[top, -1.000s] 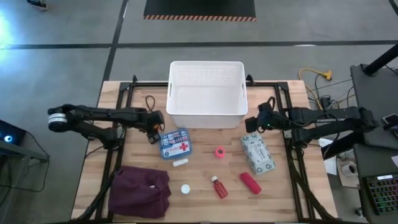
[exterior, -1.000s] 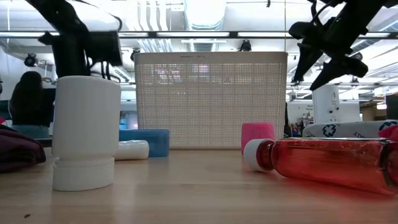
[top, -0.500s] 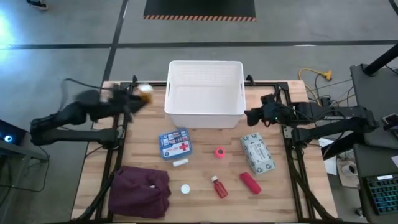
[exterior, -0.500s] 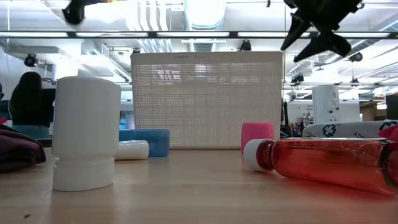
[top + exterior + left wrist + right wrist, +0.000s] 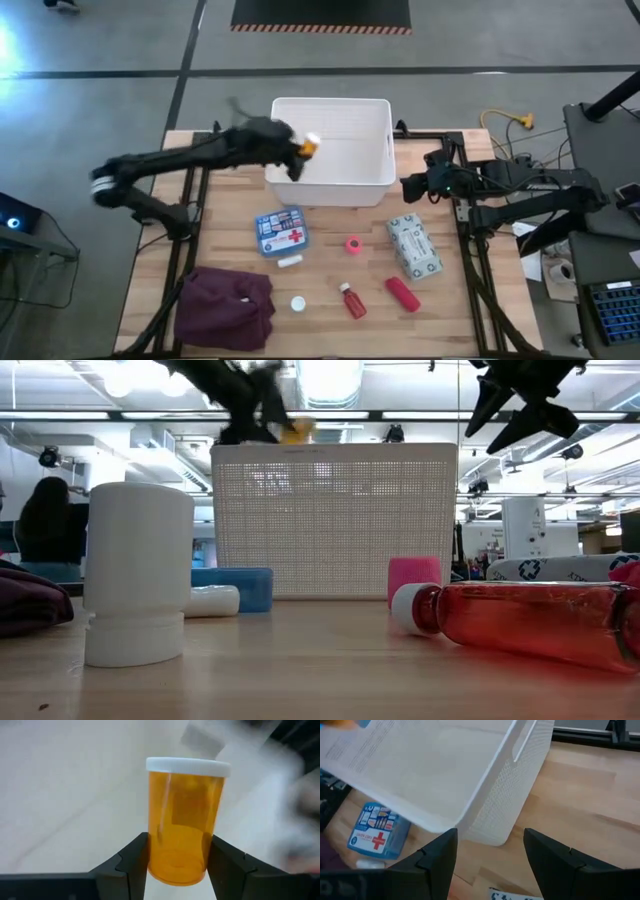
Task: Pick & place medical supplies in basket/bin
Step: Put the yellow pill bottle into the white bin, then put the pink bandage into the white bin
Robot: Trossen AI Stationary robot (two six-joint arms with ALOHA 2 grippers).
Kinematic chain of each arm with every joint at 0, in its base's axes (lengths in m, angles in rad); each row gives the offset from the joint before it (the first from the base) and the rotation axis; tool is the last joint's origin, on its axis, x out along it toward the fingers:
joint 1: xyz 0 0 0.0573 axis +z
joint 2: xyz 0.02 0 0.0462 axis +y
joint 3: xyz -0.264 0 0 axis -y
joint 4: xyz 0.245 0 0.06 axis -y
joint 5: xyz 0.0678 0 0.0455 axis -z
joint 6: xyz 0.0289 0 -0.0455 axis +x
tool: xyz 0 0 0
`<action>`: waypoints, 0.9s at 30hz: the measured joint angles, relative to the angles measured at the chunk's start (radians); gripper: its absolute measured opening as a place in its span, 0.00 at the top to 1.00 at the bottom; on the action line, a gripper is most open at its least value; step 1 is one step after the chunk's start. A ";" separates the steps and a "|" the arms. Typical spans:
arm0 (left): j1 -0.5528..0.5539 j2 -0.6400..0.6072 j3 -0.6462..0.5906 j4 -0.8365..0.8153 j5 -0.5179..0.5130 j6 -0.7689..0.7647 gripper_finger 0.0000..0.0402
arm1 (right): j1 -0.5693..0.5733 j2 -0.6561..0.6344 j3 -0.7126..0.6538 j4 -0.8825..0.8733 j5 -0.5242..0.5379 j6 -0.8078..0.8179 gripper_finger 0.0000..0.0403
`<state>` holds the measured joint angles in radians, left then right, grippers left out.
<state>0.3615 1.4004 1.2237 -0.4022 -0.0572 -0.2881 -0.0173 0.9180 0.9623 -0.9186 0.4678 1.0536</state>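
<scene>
Left claw (image 5: pixel 177 862) grips orange vial (image 5: pixel 184 820).

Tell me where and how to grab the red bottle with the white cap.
Grip the red bottle across the middle of its body, coming straight down from above. It lies on its side on the table, so its long flanks are exposed, and nothing touches it. The white cap end is narrower and likely a poorer hold.

The white basket (image 5: pixel 331 150) is seen straight down from overhead, and side-on from table level (image 5: pixel 335 520); wrist views sit closer.
</scene>
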 joint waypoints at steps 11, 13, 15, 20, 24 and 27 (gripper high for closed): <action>0.003 0.446 0.608 -0.506 -0.095 0.322 0.50 | 0.031 0.000 0.013 -0.036 0.003 -0.056 0.46; 0.002 0.460 0.661 -0.531 -0.102 0.348 0.43 | 0.035 0.000 0.013 -0.036 0.003 -0.060 0.46; 0.005 0.461 0.695 -0.553 -0.117 0.367 0.37 | 0.036 0.000 0.013 -0.036 0.002 -0.073 0.45; -0.017 0.443 0.711 -0.677 -0.224 0.432 0.28 | 0.059 0.003 0.011 -0.043 -0.019 -0.103 0.36; -0.076 0.316 0.668 -0.695 -0.221 0.452 0.27 | 0.115 0.029 0.011 -0.035 -0.078 -0.164 0.28; -0.131 0.190 0.565 -0.637 -0.232 0.432 0.27 | 0.183 0.085 0.011 -0.035 -0.095 -0.222 0.25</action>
<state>0.2302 1.5903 1.7883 -1.0390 -0.2897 0.1434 0.1660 1.0029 0.9729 -0.9539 0.3730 0.8319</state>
